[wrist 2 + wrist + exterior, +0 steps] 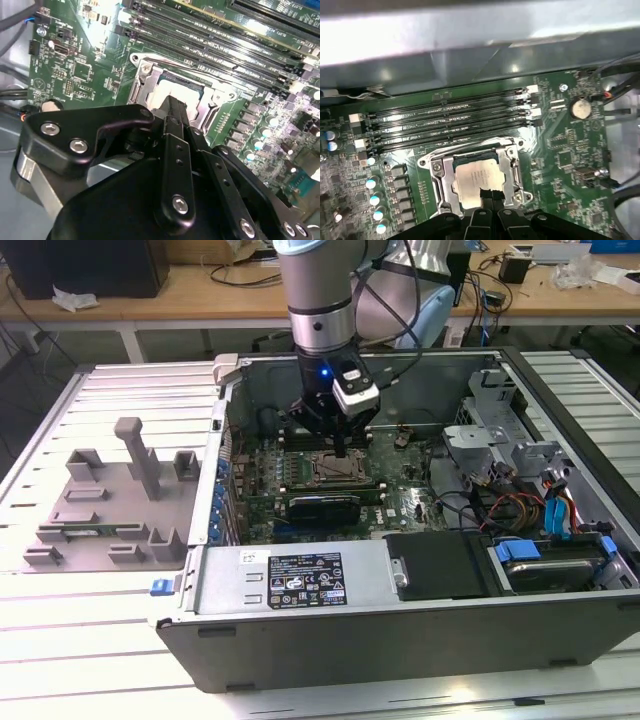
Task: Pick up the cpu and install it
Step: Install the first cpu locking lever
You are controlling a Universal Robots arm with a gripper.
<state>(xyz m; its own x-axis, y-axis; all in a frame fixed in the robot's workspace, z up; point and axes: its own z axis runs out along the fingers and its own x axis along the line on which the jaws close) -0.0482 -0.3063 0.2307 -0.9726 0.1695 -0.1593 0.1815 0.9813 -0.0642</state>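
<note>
The cpu (476,175), a silver square chip, lies flat inside the metal socket frame (513,166) on the green motherboard. My gripper (489,193) hangs directly over it, its two black fingers pressed together with nothing between them, and their tips sit at the chip's near edge. In the second wrist view the fingers (173,116) cover part of the cpu (189,93). In the exterior view the gripper (343,447) reaches down into the open computer case, just above the socket (335,471).
Several memory slots (450,122) run beside the socket. The case wall (222,440), a drive cage (500,420) and cables (520,505) surround the board. A grey fixture tray (110,505) lies on the table at the exterior view's left.
</note>
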